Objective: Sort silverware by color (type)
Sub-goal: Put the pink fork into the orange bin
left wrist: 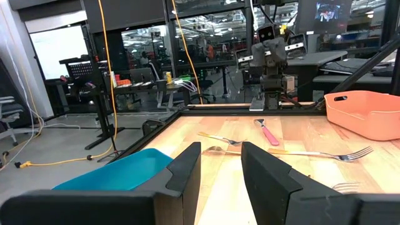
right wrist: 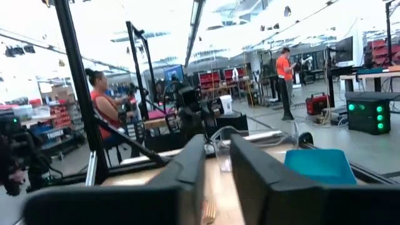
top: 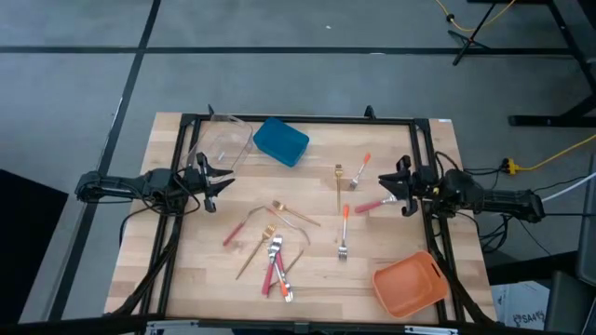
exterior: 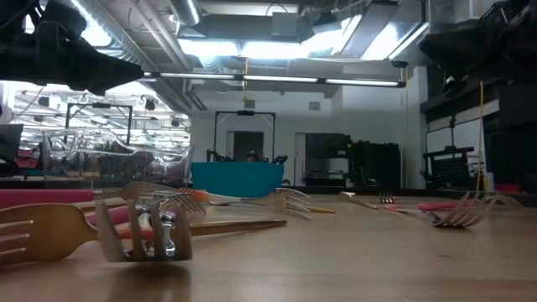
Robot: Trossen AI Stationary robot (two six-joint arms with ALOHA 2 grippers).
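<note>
Sorting barely begun: slim gold, orange- and pink-handled forks [top: 272,249] lie mixed mid-worktop. Right gripper [top: 399,191] hovers near right edge above pink-handled fork [top: 375,204], fingers slightly parted, empty. Left gripper [top: 216,182] waits near left edge, fingers parted, empty. Next: descend, pinch handle.

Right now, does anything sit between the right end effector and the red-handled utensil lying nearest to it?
Nothing visible does. In the high view the right end effector overlaps the head end of the red-handled utensil, with nothing between them. The orange bin lies off that path.
</note>
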